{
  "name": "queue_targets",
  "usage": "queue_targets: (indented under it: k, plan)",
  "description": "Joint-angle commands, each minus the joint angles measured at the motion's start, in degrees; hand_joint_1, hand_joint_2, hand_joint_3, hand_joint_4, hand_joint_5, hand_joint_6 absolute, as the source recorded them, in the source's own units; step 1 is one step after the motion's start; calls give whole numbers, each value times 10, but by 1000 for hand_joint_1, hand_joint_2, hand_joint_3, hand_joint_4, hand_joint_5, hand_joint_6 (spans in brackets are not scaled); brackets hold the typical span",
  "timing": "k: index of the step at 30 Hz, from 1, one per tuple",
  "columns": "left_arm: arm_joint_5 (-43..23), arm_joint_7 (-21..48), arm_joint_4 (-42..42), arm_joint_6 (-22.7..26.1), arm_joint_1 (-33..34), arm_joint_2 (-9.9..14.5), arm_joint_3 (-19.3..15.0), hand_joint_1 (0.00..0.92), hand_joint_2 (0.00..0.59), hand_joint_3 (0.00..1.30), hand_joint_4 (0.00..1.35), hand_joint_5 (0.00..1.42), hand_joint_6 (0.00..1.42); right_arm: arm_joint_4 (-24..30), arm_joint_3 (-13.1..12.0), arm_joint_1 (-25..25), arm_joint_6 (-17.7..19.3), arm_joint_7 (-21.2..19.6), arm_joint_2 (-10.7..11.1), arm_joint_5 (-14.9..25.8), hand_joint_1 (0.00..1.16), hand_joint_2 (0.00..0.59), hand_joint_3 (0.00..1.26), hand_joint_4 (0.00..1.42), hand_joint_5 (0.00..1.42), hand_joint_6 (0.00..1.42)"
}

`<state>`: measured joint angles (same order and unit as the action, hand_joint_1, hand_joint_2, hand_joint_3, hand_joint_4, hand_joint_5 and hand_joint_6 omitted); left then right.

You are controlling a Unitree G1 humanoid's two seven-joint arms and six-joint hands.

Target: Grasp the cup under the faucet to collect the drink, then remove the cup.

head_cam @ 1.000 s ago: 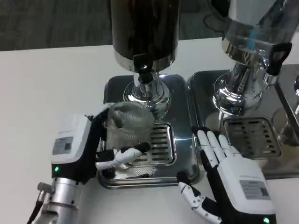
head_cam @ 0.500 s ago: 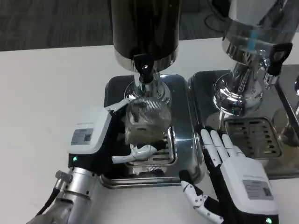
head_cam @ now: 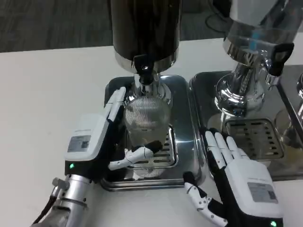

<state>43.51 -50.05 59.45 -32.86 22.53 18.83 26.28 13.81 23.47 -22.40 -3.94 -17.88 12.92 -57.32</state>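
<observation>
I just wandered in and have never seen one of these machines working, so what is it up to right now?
The robot is fetching a drink. Its left hand is letting go of a clear ribbed cup on the metal drip tray, right below the faucet of the dark drink dispenser. Its right hand lies open on the table beside the tray, holding nothing. I can't tell whether any drink is flowing.

Hand labels point(head_cam: 78, 143) blurred (nothing legible).

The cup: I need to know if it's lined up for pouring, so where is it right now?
In the head view the cup sits left of centre, directly below the dark dispenser's faucet, over the drip tray, being released by the left hand.
</observation>
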Motion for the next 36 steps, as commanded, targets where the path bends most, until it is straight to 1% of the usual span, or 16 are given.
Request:
queue_targets:
  k: [1,5,7,9,12,14,16,18,19,22,25,29,31,32,34,36]
  plan:
    - [-40,35,-50,-8,-43,30,-33,0,9,0,1,351,377,-3,-1,4,0,-4,3,-1,176,403,0,0,0,58]
    - [-51,51,-95,-2,-66,43,-51,0,0,0,0,324,339,-12,-5,14,4,-4,6,6,176,403,0,0,0,31]
    - [-60,57,-120,-2,-83,52,-65,0,0,0,0,309,314,-12,-2,16,-3,-4,5,-2,189,397,0,0,0,2]
    - [-65,62,-136,0,-93,55,-73,0,0,0,0,285,292,-15,-1,20,-6,-1,7,-6,191,394,0,0,0,0]
    - [-63,63,-166,4,-126,70,-85,0,0,0,0,237,220,-18,2,25,-15,1,10,-24,191,391,0,0,0,0]
    - [-62,63,-181,6,-143,79,-92,0,0,0,0,164,116,-18,12,29,-35,1,9,-63,189,374,0,0,0,0]
    - [-43,54,-193,17,-158,92,-91,0,18,0,0,99,39,-27,23,38,-53,2,10,-98,167,363,0,0,0,0]
    - [-4,36,-199,38,-172,111,-80,0,28,0,0,44,2,-39,28,50,-57,10,13,-106,164,361,0,0,0,0]
    - [7,31,-198,44,-176,115,-77,0,32,0,0,25,0,-42,30,53,-57,9,15,-107,163,361,0,0,0,0]
    - [12,33,-191,50,-191,121,-78,0,41,0,0,1,0,-41,31,55,-54,7,18,-102,160,360,0,0,0,0]
    - [5,34,-198,50,-201,126,-86,0,59,0,0,0,0,-47,41,62,-58,3,19,-119,158,359,0,0,0,0]
    - [-32,48,-205,23,-207,136,-114,0,77,0,0,0,0,-54,53,69,-66,0,9,-125,155,359,0,0,0,0]
    - [-54,58,-214,-2,-212,149,-130,0,77,0,0,0,0,-54,60,67,-74,-1,1,-129,155,358,0,0,0,0]
    - [-73,68,-220,-25,-216,156,-143,0,77,0,0,0,0,-54,65,65,-79,-4,-3,-135,154,358,0,0,0,0]
    - [-97,77,-237,-58,-221,167,-164,0,77,0,0,0,0,-50,72,61,-87,-12,-5,-147,154,358,0,0,0,0]
    - [-99,81,-256,-69,-225,166,-175,0,71,0,0,0,0,-51,63,58,-86,-17,-3,-132,165,368,0,0,0,0]
